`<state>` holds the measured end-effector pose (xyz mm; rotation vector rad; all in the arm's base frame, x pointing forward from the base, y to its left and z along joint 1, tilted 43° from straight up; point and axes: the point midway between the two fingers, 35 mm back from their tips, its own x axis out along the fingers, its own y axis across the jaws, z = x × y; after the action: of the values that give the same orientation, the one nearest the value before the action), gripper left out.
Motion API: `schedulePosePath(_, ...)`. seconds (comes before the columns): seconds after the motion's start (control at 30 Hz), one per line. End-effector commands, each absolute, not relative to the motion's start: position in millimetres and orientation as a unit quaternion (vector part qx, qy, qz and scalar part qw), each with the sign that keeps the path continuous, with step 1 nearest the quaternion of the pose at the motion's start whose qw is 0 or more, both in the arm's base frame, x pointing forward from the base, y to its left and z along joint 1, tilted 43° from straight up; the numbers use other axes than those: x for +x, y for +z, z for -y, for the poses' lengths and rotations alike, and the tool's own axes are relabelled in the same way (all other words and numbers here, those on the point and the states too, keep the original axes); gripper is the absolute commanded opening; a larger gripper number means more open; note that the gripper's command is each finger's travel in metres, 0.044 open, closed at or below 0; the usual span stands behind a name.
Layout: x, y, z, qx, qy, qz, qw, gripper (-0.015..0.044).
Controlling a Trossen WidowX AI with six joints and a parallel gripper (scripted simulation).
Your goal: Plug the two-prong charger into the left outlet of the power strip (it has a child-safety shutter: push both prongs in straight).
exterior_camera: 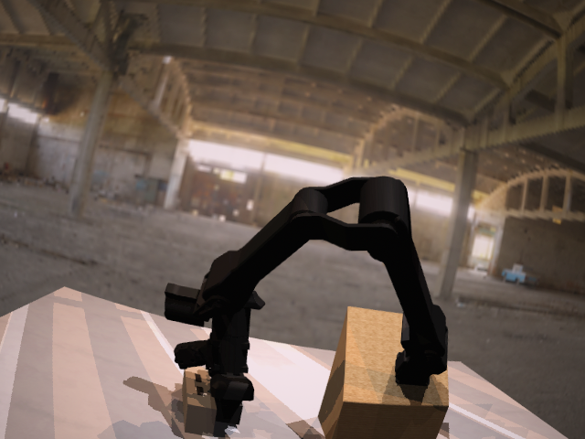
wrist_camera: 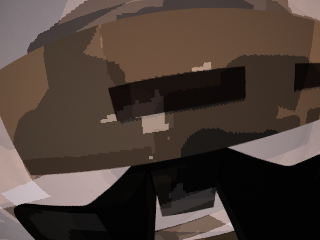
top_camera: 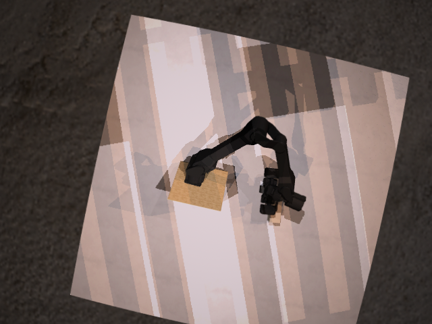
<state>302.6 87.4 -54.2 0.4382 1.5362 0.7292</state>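
Observation:
The power strip (top_camera: 275,219) (exterior_camera: 199,415) (wrist_camera: 175,40) is a tan block standing on the table, with dark slots in its face. In the wrist view one slot shows whole and another is cut off at the right edge. My gripper (top_camera: 268,192) (exterior_camera: 228,415) (wrist_camera: 178,152) is low, close beside the strip, and points down. It is shut on a small dark piece, apparently the charger (wrist_camera: 187,199), seen between the black fingers just below the strip's near edge in the wrist view. The charger's prongs are hidden, and I cannot tell whether they touch the strip.
A large wooden block (top_camera: 200,196) (exterior_camera: 373,349) stands under the arm's base, to the left of the strip in the top view and to its right in the exterior view. The table (top_camera: 209,272) (exterior_camera: 33,378) has a striped pattern with shadows across it.

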Motion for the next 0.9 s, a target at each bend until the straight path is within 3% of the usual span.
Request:
schedulePosePath(0.0, 310.4, -51.5, -88.1, 0.191, 0.324, -0.662, 0.648, 0.0000)
schedulePosePath(0.33, 302.6, -54.2, -87.4, 0.192, 0.320, -0.673, 0.639, 0.0000)
schedulePosePath(0.87, 302.6, -54.2, -87.3, 0.192, 0.320, -0.673, 0.639, 0.0420)
